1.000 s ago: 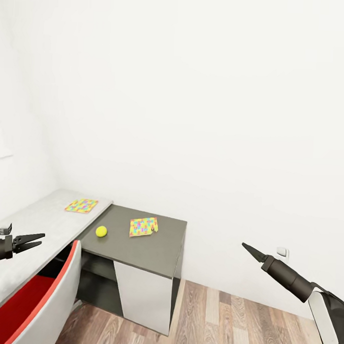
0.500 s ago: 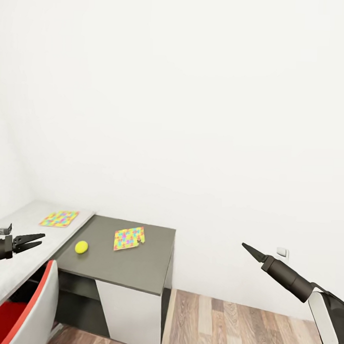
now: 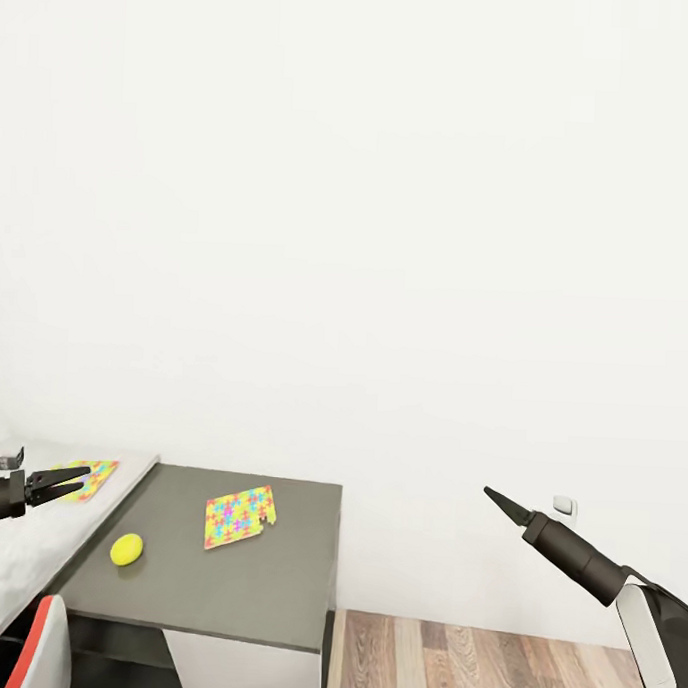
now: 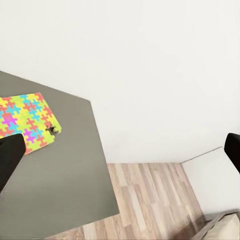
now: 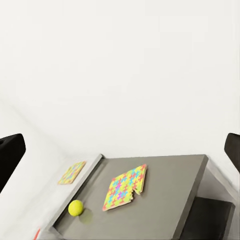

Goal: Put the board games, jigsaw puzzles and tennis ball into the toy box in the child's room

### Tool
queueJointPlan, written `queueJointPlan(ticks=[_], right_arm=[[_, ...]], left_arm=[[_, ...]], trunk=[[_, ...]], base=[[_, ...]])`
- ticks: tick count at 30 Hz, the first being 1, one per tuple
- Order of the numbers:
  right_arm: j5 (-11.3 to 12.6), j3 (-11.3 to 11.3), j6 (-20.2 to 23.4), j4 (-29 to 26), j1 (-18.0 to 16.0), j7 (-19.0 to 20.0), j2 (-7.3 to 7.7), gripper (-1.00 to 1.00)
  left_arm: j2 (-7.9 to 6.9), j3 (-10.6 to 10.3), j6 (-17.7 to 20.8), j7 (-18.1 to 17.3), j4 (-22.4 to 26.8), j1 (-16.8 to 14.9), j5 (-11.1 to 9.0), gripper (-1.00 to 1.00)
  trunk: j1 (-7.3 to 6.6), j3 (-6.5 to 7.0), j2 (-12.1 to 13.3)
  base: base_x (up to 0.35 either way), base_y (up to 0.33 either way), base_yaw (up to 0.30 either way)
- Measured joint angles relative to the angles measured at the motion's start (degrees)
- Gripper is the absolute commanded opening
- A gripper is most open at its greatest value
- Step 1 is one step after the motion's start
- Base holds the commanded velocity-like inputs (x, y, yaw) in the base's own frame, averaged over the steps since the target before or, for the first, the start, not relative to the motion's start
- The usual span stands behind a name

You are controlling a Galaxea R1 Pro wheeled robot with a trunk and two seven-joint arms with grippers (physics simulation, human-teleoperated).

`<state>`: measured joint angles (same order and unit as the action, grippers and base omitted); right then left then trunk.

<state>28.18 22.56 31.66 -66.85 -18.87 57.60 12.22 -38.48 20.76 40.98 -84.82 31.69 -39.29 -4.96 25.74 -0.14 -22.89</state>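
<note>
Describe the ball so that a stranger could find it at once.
Find the dark-grey desk section against the white wall. The ball lies near its left edge, beside a flat puzzle. It is the one small, round, plain yellow-green thing; the puzzles are flat and multicoloured.

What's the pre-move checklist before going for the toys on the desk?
1. Left pincer open and holding nothing: ok.
2. Right pincer open or shut: cannot tell from the head view; its fingers sit far apart in the right wrist view.
3. Tennis ball on the dark-grey section, free of both arms: ok.
4. Jigsaw puzzle flat beside the ball, not touching it: ok.
5. Second jigsaw puzzle on the light-grey desk top: ok.
6. Toy box located: not ok.
</note>
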Motion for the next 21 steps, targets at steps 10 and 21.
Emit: queueJointPlan(ticks=[10, 21], right_arm=[[-0.1, 0.0, 0.0, 0.0, 0.0, -0.1, -0.01, 1.00], [-0.1, 0.0, 0.1, 0.0, 0.0, -0.2, 0.00, 1.00]], left_arm=[[-0.01, 0.0, 0.0, 0.0, 0.0, 0.0, 0.0, 1.00], [0.00, 0.0, 0.0, 0.0, 0.0, 0.0, 0.0, 1.00]], trunk=[[0.02, 0.25, 0.0], [0.01, 0.27, 0.0]], base=[[0.080, 0.094, -0.066], [0.106, 0.040, -0.193]])
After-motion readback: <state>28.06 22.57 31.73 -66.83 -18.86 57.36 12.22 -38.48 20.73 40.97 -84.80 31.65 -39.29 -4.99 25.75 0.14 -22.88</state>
